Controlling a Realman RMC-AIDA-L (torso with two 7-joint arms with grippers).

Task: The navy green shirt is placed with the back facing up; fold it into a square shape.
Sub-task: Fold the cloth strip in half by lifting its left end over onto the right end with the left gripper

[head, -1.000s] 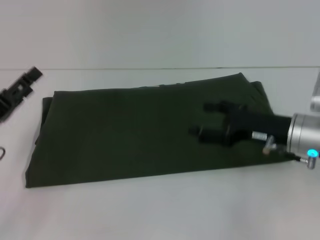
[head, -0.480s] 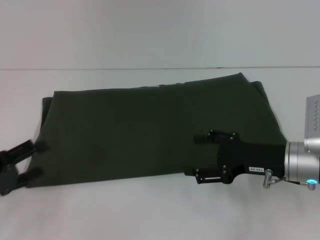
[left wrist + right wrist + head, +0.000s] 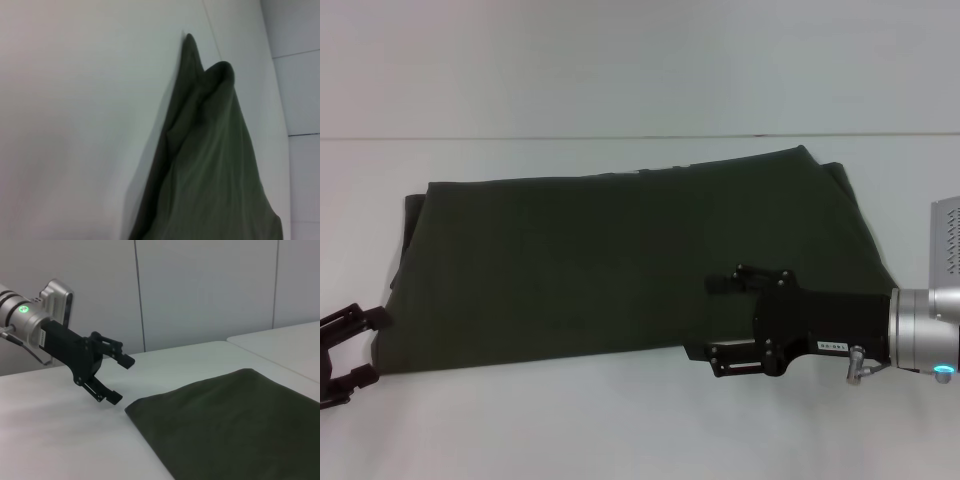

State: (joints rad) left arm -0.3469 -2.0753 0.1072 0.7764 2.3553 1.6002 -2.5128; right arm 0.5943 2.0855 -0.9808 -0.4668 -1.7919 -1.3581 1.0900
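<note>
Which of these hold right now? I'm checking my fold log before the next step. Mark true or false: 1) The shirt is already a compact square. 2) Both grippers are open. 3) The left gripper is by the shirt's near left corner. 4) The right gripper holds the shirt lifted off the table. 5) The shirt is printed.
1) False: the navy green shirt lies as a long, wide band on the table.
2) True: the left gripper and the right gripper both stand open.
3) True.
4) False: it grips nothing; the shirt lies flat.
5) False: plain fabric, no print visible.
</note>
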